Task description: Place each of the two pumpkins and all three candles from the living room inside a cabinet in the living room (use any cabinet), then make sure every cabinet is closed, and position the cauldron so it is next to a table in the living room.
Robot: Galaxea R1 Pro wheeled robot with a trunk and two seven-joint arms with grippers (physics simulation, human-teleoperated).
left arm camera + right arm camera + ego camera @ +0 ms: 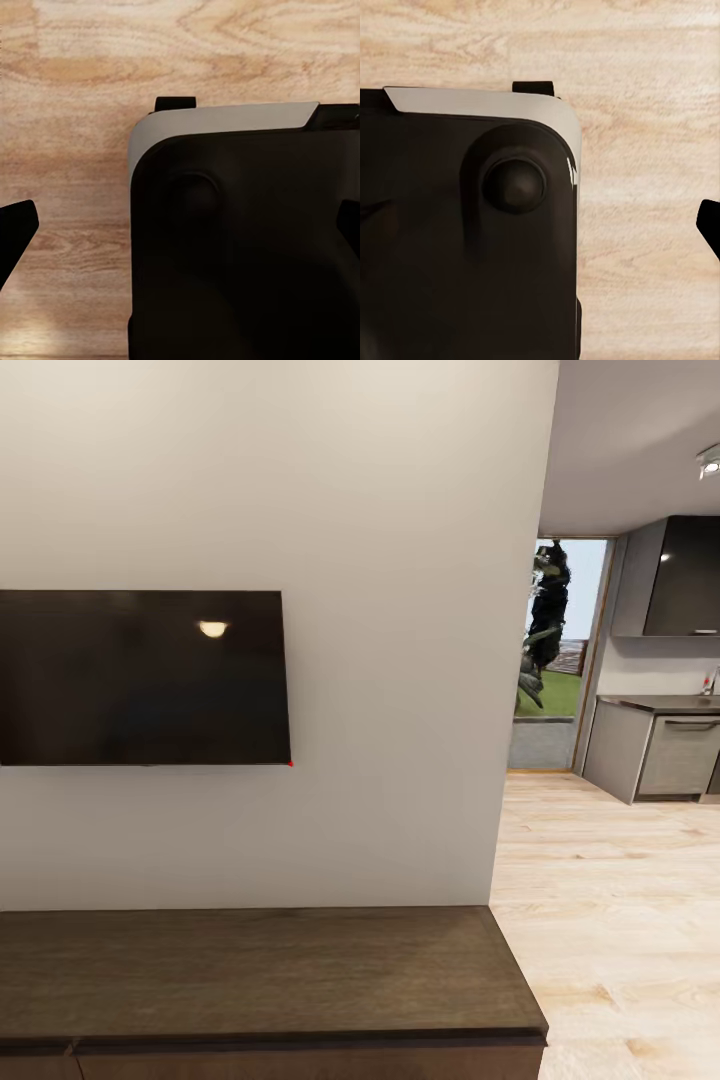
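The cabinet (260, 970), a long low dark-brown wooden unit, fills the bottom of the head view; its flat top is bare and the strip of drawer fronts (300, 1065) at the lower edge looks shut. The pumpkins, the candles, the cauldron and the table are out of view. My left gripper (180, 229) hangs open over the plank floor, one dark fingertip (15, 232) at each side of its wrist view, nothing held. My right gripper (540, 221) is likewise open and empty, with one fingertip (709, 225) showing plainly.
A black TV (140, 678) hangs on the white wall above the cabinet. To the right, light wood floor (610, 920) leads to a grey kitchen counter (660, 745) and a glass door (560, 660). My own black-and-white base (240, 247) (465, 240) lies under both grippers.
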